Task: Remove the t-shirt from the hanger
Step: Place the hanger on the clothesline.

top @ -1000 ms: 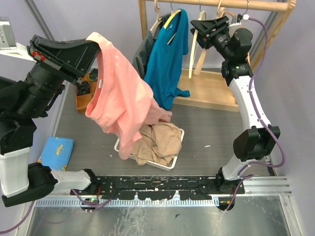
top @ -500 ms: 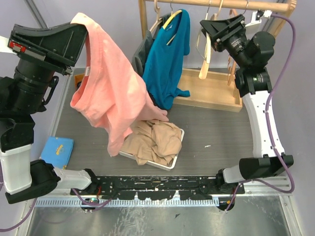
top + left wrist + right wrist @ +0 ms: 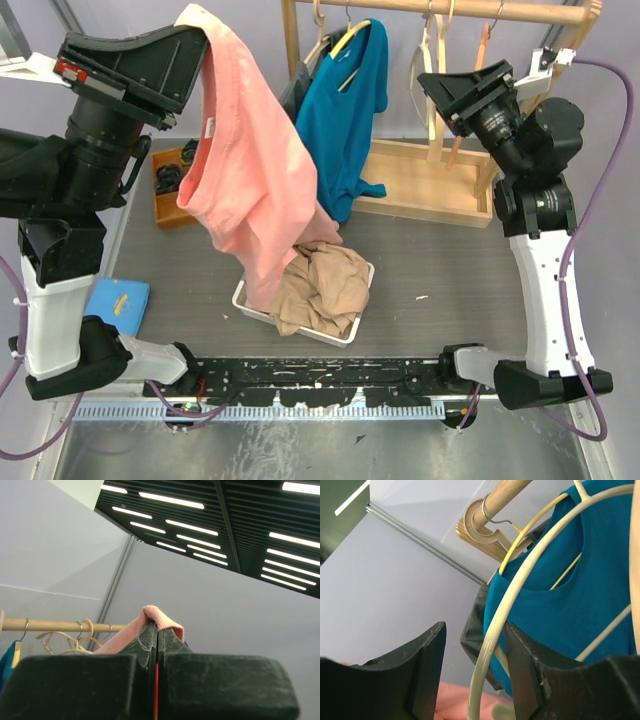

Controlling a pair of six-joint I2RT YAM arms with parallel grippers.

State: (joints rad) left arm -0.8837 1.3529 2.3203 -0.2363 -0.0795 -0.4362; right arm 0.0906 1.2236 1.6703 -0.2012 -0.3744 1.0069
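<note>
My left gripper [image 3: 197, 28] is raised high and shut on the collar edge of the pink t-shirt [image 3: 250, 170], which hangs free of any hanger down to the basket. In the left wrist view the pink fabric [image 3: 160, 617] is pinched at the tips of the left gripper [image 3: 156, 628]. My right gripper [image 3: 445, 88] is open just below the rail. A bare cream hanger [image 3: 432, 60] passes between its jaws. In the right wrist view the hanger [image 3: 512, 592] lies against the right finger [image 3: 525, 665] of the right gripper [image 3: 475, 630].
A teal shirt [image 3: 340, 110] on a yellow hanger and a dark garment [image 3: 290, 105] hang on the wooden rail [image 3: 470, 8]. A white basket [image 3: 240, 297] holds beige clothes. The rack's wooden base [image 3: 430, 185], a brown box [image 3: 168, 190] and a blue item [image 3: 115, 308] lie on the table.
The left arm has raised the pink shirt a little while staying high. The right gripper has moved up and right, with the cream hanger still at its jaws.
</note>
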